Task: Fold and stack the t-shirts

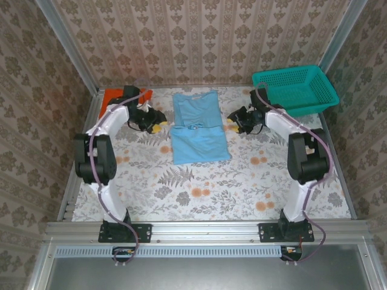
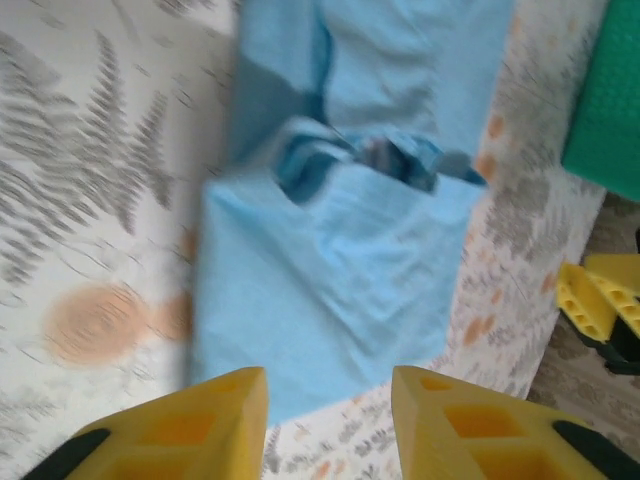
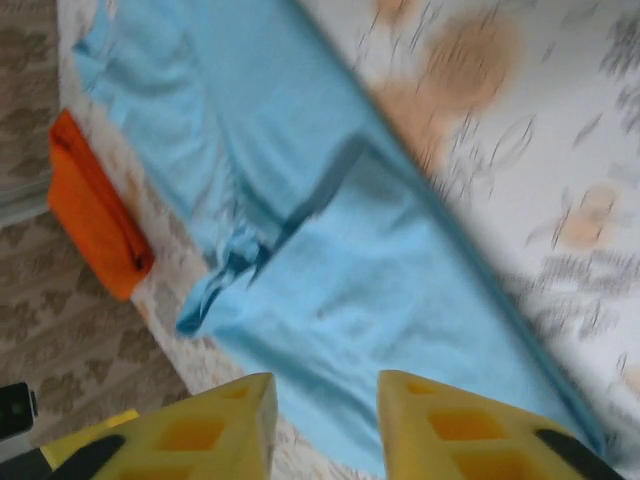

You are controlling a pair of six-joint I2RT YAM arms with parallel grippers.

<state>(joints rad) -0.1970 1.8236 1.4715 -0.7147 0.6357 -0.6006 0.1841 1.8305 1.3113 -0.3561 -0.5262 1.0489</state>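
The light blue t-shirt [image 1: 198, 128] lies flat as a long narrow rectangle in the middle of the table, with a bunched crease across its middle [image 2: 380, 160]. A folded orange t-shirt [image 1: 113, 96] sits at the back left corner, partly behind the left arm. My left gripper [image 1: 159, 128] hovers just off the blue shirt's left edge, and its jaws are open and hold nothing [image 2: 330, 425]. Opposite it, off the right edge, my right gripper [image 1: 232, 127] also stands open and empty [image 3: 325, 425]. Blue cloth [image 3: 390, 280] and the orange shirt [image 3: 95, 215] show beyond its fingers.
A teal mesh basket [image 1: 295, 89] stands at the back right, and its wall [image 2: 610, 110] is close to the right arm. Patterned walls enclose the table on three sides. The floral tablecloth [image 1: 205, 187] in front of the shirt is bare.
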